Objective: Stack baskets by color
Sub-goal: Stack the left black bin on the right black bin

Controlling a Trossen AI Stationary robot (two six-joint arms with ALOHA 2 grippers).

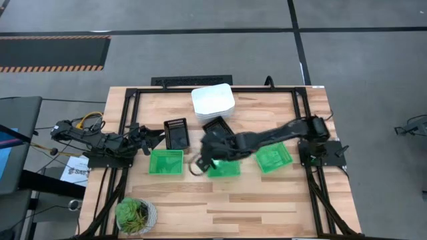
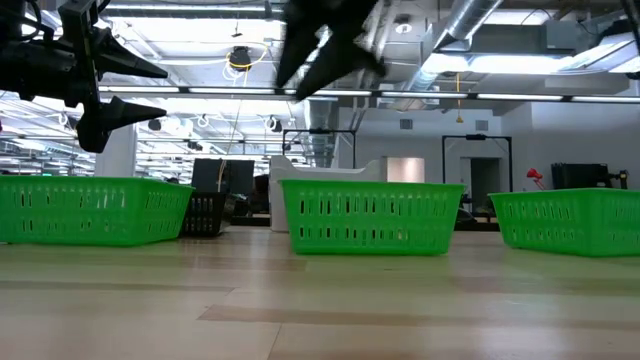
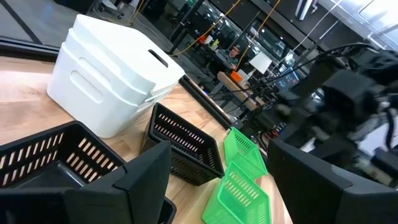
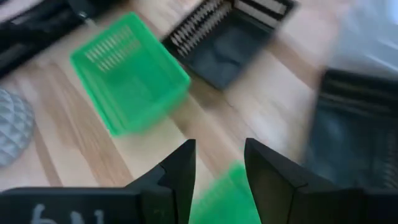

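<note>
Three green baskets (image 1: pixel 166 162), (image 1: pixel 225 168), (image 1: pixel 273 158) stand in a row on the table's middle. A stack of white baskets (image 1: pixel 213 101) sits at the far edge, with two black baskets (image 1: pixel 176 133), (image 1: pixel 217 125) in front of it. My right gripper (image 1: pixel 202 160) hangs open above the left end of the middle green basket (image 4: pixel 225 198), clear of it in the low view (image 2: pixel 325 50), with nothing between its fingers. My left gripper (image 1: pixel 155 139) waits open at the table's left, beside the left black basket (image 3: pixel 37 155).
A round potted plant (image 1: pixel 135 215) stands near the table's front left corner. Bare wood lies along the front of the table (image 1: pixel 267 207). Black frame rails (image 1: pixel 303 100) run along the table's left, right and far sides.
</note>
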